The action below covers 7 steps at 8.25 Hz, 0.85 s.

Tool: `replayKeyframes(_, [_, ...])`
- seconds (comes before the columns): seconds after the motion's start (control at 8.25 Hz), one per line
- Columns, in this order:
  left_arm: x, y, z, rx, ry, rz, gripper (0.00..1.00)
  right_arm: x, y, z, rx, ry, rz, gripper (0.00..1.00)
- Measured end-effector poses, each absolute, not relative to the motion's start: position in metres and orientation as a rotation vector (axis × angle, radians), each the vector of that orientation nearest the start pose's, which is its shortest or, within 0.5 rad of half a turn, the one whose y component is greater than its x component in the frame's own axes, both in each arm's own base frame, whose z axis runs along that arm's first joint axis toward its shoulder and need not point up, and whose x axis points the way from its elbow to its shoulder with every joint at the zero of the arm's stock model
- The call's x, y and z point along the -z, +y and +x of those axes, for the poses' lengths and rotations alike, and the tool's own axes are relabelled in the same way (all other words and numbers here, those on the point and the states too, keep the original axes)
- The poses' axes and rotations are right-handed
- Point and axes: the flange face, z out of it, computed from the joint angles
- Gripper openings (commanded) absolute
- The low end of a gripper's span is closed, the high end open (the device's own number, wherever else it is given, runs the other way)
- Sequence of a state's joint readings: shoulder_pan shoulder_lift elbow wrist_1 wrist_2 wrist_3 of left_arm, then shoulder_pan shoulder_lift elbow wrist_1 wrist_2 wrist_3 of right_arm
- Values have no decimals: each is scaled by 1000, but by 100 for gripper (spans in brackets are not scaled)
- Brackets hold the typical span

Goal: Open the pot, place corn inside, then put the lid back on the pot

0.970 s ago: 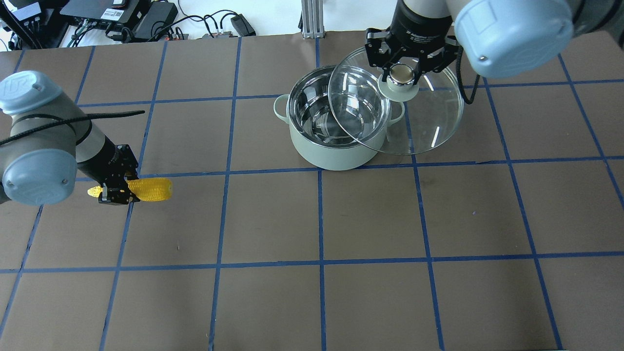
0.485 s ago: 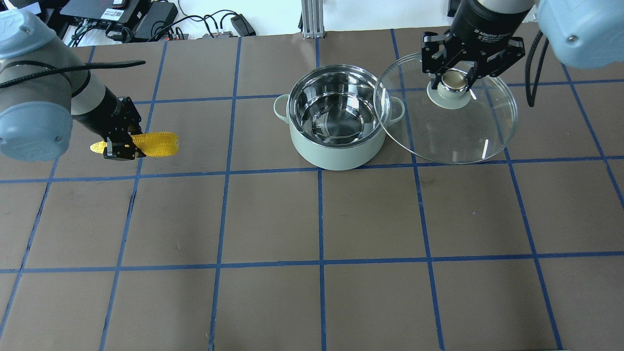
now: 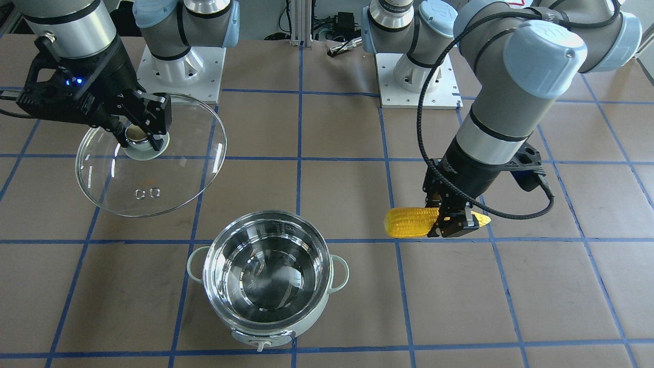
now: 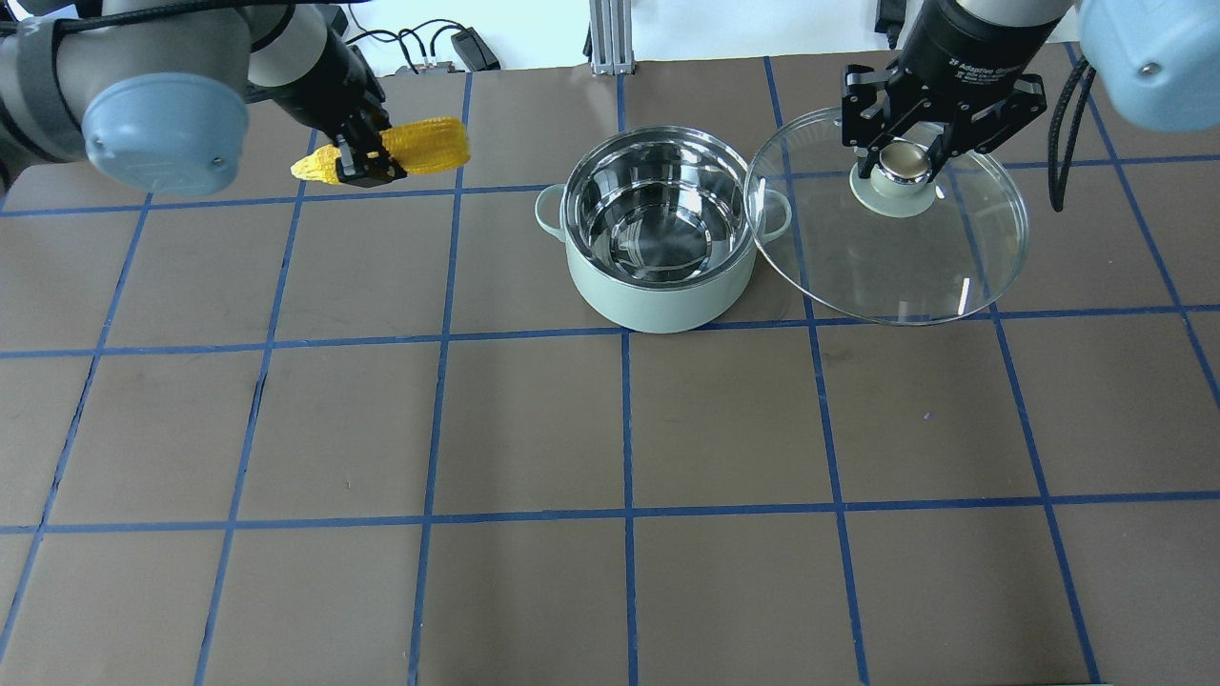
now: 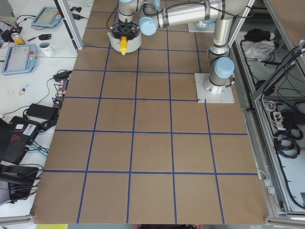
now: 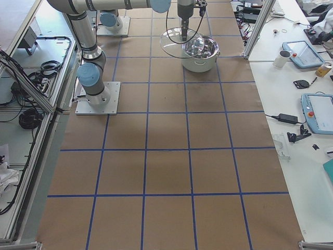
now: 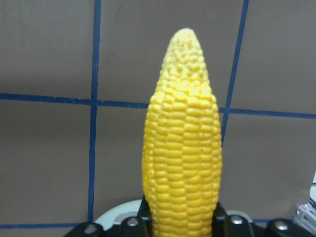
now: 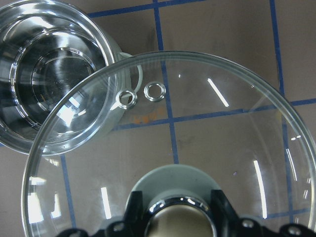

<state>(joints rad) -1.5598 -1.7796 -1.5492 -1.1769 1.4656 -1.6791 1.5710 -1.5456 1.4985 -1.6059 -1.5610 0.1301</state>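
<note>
On the brown, blue-gridded table (image 4: 724, 419) the pot (image 4: 658, 295) stands uncovered, the left gripper (image 4: 367, 162) pinching the corn (image 4: 429, 145) in the air to the pot's left and the right gripper (image 4: 904, 157) clamped on the lid (image 4: 905, 267) by its knob, aloft just right of the pot.

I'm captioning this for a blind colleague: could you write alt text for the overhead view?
An open, empty pot stands on a brown table with blue grid lines. To its right the right gripper holds the glass lid by its knob; to its left the left gripper holds a yellow corn cob sideways.
</note>
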Motion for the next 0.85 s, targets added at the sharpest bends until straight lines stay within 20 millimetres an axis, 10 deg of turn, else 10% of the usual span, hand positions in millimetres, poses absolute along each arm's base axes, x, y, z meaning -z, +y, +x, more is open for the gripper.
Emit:
replayKeyframes(0.36, [-422,-613,-239,115,2321,-2500,0,-515,-510,134,128,3118,203,33])
replayKeyframes(0.85, [-410,-643,-321,138,2383,-2554,0,-515,-509,134,128,3118,201,33])
